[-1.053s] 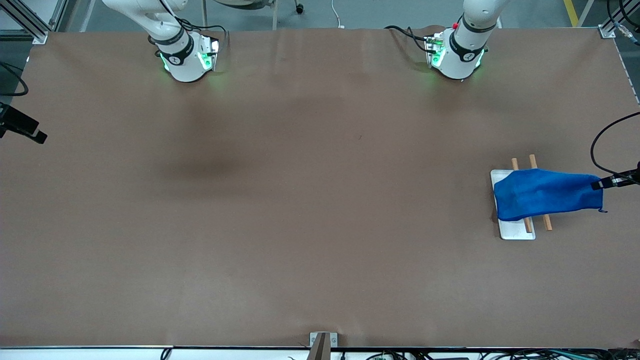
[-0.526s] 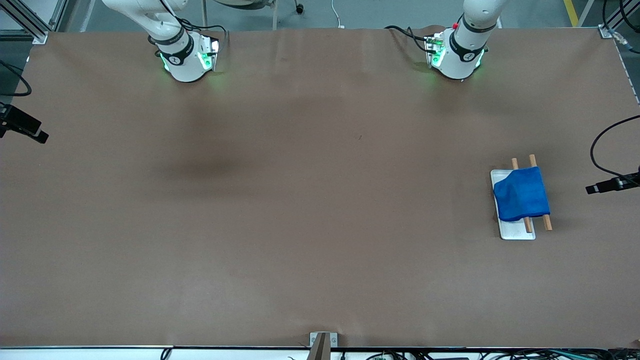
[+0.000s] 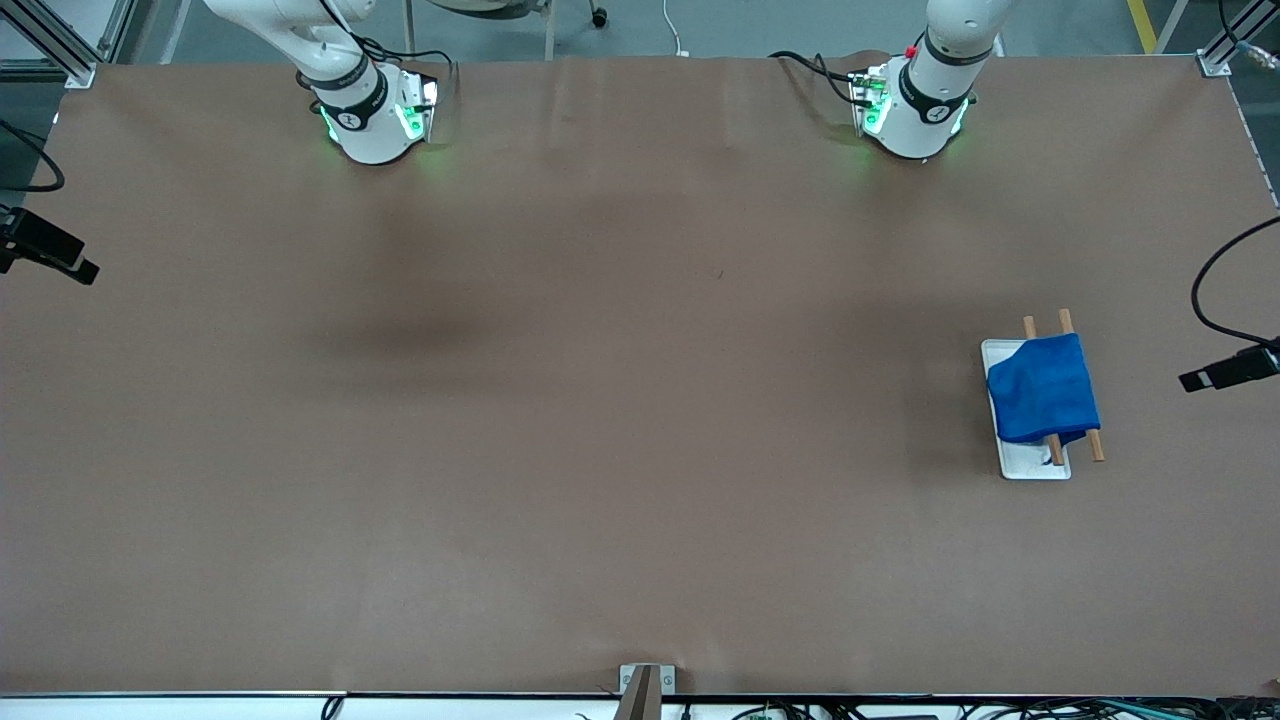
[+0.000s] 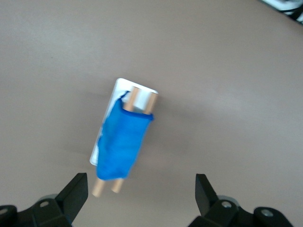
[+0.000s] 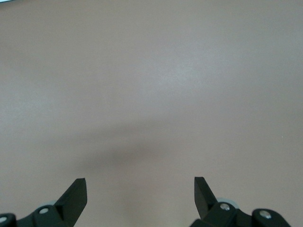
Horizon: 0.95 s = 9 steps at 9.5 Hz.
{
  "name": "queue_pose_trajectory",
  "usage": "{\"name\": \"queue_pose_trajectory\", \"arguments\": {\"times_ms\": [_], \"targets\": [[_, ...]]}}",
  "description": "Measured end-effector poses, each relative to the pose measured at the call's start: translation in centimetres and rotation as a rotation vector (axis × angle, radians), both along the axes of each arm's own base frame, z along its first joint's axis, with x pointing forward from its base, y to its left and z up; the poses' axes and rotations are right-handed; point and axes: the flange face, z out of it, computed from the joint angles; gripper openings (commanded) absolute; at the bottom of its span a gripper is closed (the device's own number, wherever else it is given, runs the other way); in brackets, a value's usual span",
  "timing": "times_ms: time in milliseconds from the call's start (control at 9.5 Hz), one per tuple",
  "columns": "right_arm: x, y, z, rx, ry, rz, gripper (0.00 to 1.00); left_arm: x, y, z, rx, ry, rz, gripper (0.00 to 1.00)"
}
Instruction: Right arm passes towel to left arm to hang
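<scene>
The bright blue towel (image 3: 1042, 395) hangs draped over two wooden rods (image 3: 1095, 445) of a small rack with a white base (image 3: 1030, 468), toward the left arm's end of the table. In the left wrist view the towel (image 4: 120, 144) covers most of the rods. My left gripper (image 4: 140, 189) is open and empty, up in the air and off to the side of the rack; a black part of it shows at the front view's edge (image 3: 1225, 372). My right gripper (image 5: 139, 189) is open and empty over bare table at the right arm's end (image 3: 45, 255).
The brown table (image 3: 640, 400) spreads wide between the two arm bases (image 3: 370, 120) (image 3: 915, 110). A small metal bracket (image 3: 645, 680) sits at the table edge nearest the front camera. A black cable (image 3: 1215, 290) loops above the left gripper.
The left gripper let go of the towel's end, which it held stretched out from the rack. That end dropped over the rods, and the gripper drew slightly away.
</scene>
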Motion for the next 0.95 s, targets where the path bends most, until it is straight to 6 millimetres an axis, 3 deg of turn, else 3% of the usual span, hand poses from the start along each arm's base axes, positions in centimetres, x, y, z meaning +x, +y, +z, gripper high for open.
{"name": "queue_pose_trajectory", "arguments": {"times_ms": [105, 211, 526, 737, 947], "targets": [[0.0, 0.0, 0.0, 0.000, 0.001, -0.001, 1.00, -0.7, -3.4, 3.0, 0.026, -0.012, -0.019, 1.00], [0.0, 0.0, 0.0, 0.000, 0.001, -0.001, 1.00, -1.7, -5.5, 5.5, 0.051, -0.013, -0.043, 1.00], [0.0, -0.1, -0.1, 0.000, 0.002, -0.002, 1.00, -3.8, -7.7, 11.5, 0.070, -0.005, -0.094, 1.00], [0.0, -0.3, -0.1, 0.000, 0.002, -0.005, 1.00, -4.6, -10.0, 14.0, 0.090, -0.030, -0.142, 1.00], [0.0, -0.3, -0.1, 0.000, 0.002, -0.006, 1.00, -6.0, -14.4, 15.4, 0.155, -0.032, -0.192, 1.00]]}}
